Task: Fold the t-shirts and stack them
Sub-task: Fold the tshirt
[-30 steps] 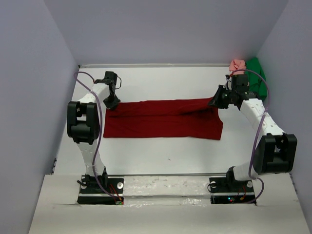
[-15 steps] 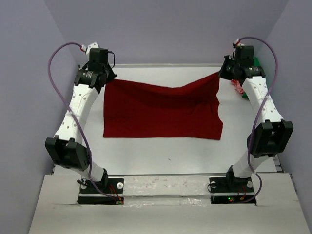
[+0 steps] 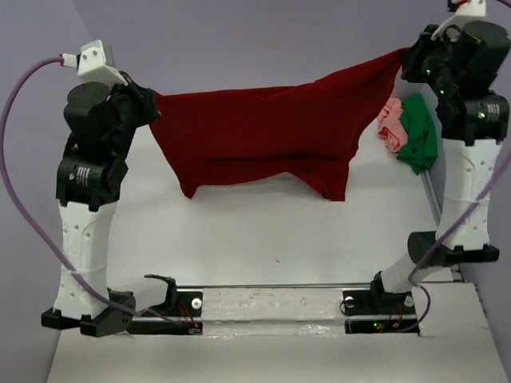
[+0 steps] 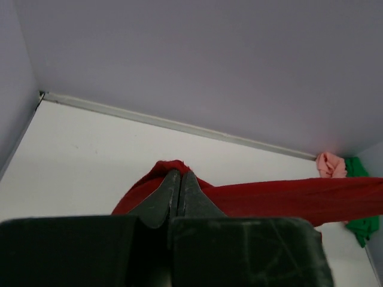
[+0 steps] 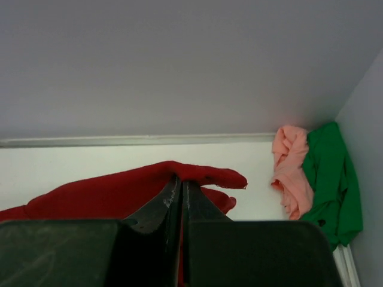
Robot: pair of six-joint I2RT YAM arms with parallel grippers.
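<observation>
Above white table point(image 3: 263, 239), red t-shirt point(image 3: 255, 136) between left hand point(image 4: 179, 176) and right hand point(image 5: 181, 180)

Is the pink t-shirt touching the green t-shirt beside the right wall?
Touching. The right wrist view shows the pink t-shirt lying against the green t-shirt, with no gap between them.

A white table point(image 3: 263, 239) is spread out under the left gripper point(image 3: 153, 102) and the right gripper point(image 3: 403, 57). Two crumpled shirts are laid on it, down below the right gripper, in the far corner. The pink shirt point(image 3: 390, 124) is found on the side nearer the left gripper. The green shirt point(image 3: 420, 137) is bunched up right beside it, touching it, by the right wall point(image 3: 499, 263). Both shirts are seen well apart from the left gripper.
</observation>
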